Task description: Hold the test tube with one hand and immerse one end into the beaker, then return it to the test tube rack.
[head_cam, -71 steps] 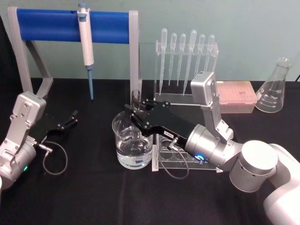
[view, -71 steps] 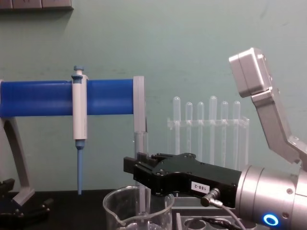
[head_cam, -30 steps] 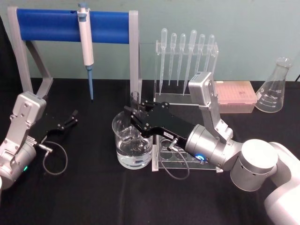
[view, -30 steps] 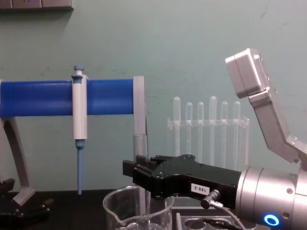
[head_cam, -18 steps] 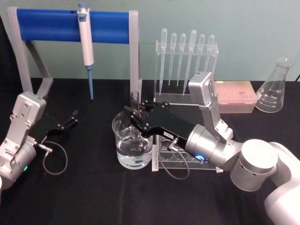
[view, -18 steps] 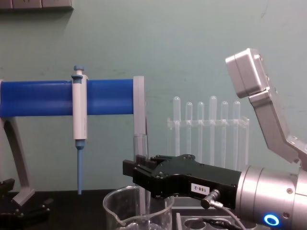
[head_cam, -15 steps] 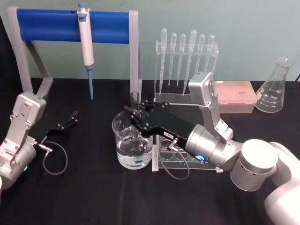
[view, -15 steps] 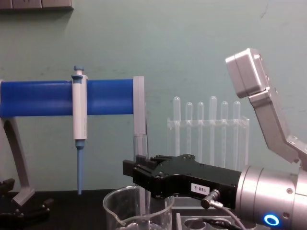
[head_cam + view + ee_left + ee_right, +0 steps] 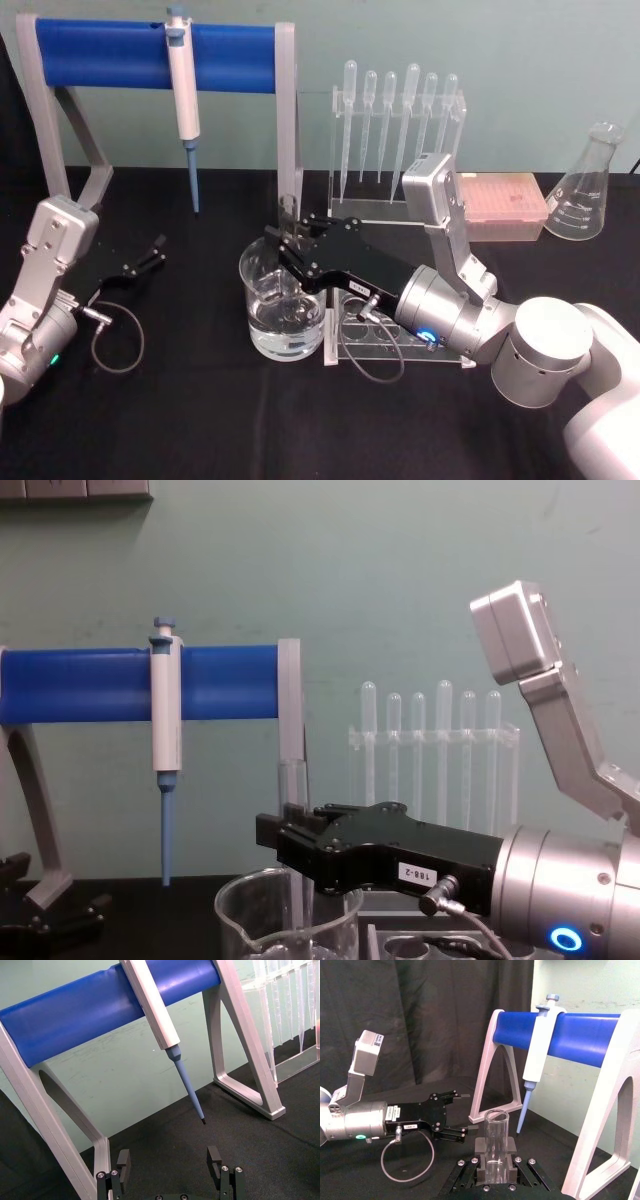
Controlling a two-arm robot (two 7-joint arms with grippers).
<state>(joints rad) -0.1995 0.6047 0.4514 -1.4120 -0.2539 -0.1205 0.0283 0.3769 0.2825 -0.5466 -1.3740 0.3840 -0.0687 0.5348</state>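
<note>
Starting at the left edge of the counter, you can see the left pincer parked low. Its fingers are apart and it holds nothing. Behind it, along the back edge, the blue stand carries the white pipettor, hanging tip down. Leave those alone.

Near the middle of the counter sits the beaker, with water in the bottom. The test tube stands upright with its lower part inside the beaker, toward the back of it, and its open top sticks up above the rim. The right pincer comes in from the right, just above the beaker's rim, and is clamped on the tube. I cannot tell for sure if the round end is under the water.

So I think you are at the dipping step. The trip back to the rack has not begun.

Just right of the beaker, touching or almost touching it, is the test tube rack, partly under the right arm. For the next move, you would lift the tube straight up until its round end is above the glass rim. Then carry it a little to the right, line it up over a hole, lower it slowly, and only then let go. Keep it upright, because glass can knock on glass.

Farther right, the thin pipettes hang at the back edge, and a flask stands by the back right corner.
</note>
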